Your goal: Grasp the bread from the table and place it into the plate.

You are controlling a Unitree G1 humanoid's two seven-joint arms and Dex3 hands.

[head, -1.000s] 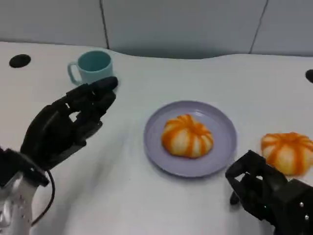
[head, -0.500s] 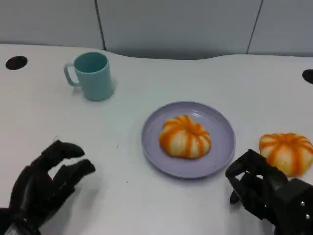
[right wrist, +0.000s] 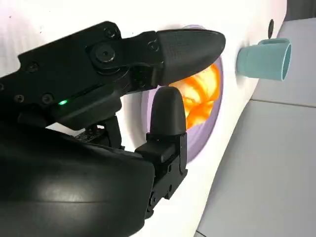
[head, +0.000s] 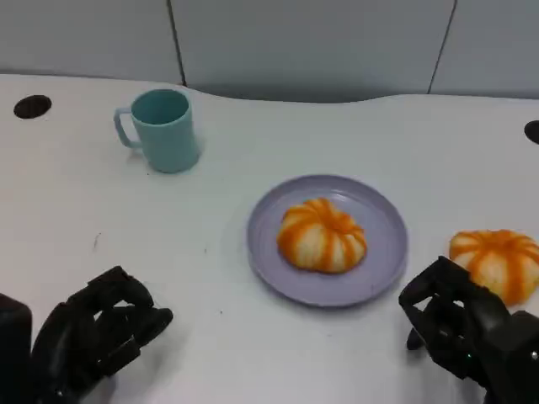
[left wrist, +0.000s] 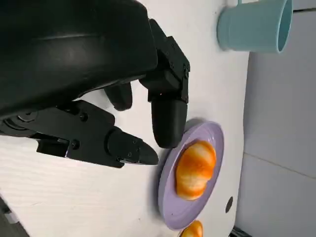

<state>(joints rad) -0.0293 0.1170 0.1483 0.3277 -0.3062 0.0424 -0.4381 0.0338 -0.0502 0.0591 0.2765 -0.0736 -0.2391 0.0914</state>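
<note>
Orange-and-cream stripes mark both round, pumpkin-shaped bread buns. One bun point(head: 322, 235) already sits in the middle of the round lavender plate point(head: 383, 268); the other bun point(head: 497, 262) lies on the white table point(head: 253, 143), just beside the plate's right edge and touching nothing but the tabletop. It looks light and soft, likely to dent under a hard squeeze, with a smooth domed top that fingers could slide off. A gentle hold low around its sides, fingers spread across the ribs, seems safest.

The right hand point(head: 459, 332) rests near that bun, fingers loosely curled with a gap between them, holding nothing. The left hand point(head: 97, 337) sits low on the table, well apart from the plate, fingers curled in and empty.

A pale teal ceramic mug point(head: 162, 130) stands farther back. No brands, labels or writing are readable anywhere.
</note>
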